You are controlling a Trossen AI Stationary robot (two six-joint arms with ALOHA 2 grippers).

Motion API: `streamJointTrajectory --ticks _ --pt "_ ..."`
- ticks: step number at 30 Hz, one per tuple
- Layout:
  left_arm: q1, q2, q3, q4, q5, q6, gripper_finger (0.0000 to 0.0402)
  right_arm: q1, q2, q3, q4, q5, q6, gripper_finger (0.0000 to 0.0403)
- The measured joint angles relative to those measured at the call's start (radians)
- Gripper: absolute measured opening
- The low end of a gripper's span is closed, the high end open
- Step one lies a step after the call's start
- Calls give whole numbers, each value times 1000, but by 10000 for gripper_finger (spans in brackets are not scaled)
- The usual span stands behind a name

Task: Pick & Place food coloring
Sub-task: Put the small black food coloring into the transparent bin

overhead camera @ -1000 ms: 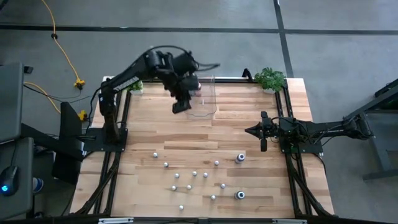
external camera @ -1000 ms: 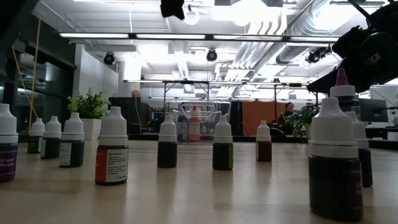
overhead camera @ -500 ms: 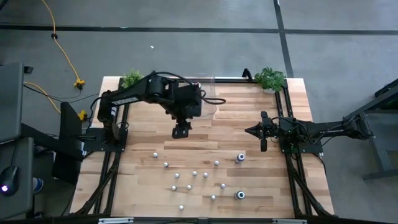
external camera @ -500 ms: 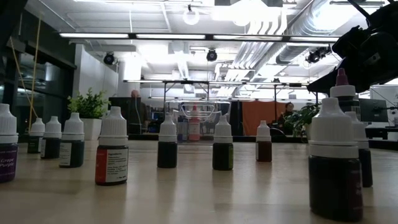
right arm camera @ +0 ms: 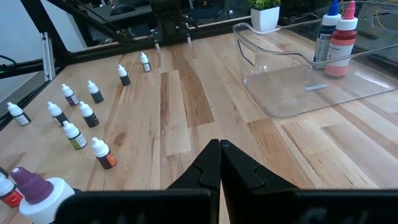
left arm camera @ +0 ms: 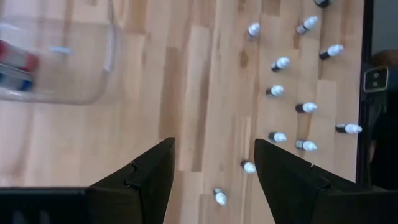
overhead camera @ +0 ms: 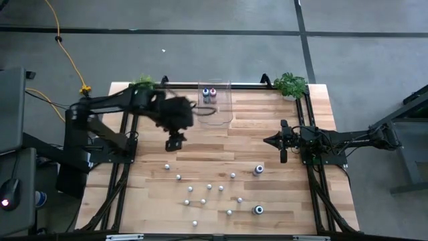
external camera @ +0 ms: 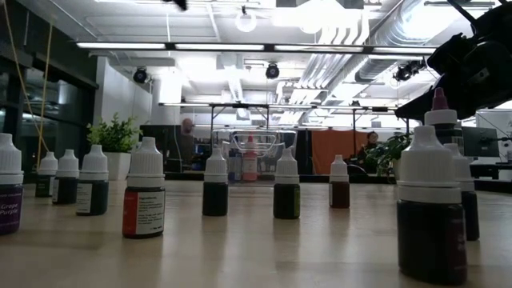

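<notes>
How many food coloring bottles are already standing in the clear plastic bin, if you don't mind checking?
2: a blue-capped bottle and a red bottle, side by side at the far end of the clear plastic bin. None appear hidden.

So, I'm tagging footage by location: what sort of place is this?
Probably a robotics lab in an open industrial workspace: a wooden table fitted with two arms, exposed ceiling ducts, strip lights, and a bare concrete floor.

I see the left end effector (overhead camera: 175, 142) has moved away from the clear plastic bin (overhead camera: 215, 107), toward the left and nearer to the small white-capped food coloring bottles (overhead camera: 208, 187). Two bottles in the bin (overhead camera: 209, 94) now show uncovered.
</notes>
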Motion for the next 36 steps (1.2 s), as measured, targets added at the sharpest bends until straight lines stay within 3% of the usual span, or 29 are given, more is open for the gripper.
streamJointTrajectory --ticks 8,14,26,36 --pt "-26 -304 -566 191 31 -124 214 0 0 0 0 0 0 0" --pt "-89 -392 -821 287 86 -170 214 0 0 0 0 0 0 0" --pt "-245 -372 -997 506 56 -198 214 0 0 0 -1 0 0 0" --pt "-280 -372 -1060 592 -53 -447 214 0 0 0 0 0 0 0"
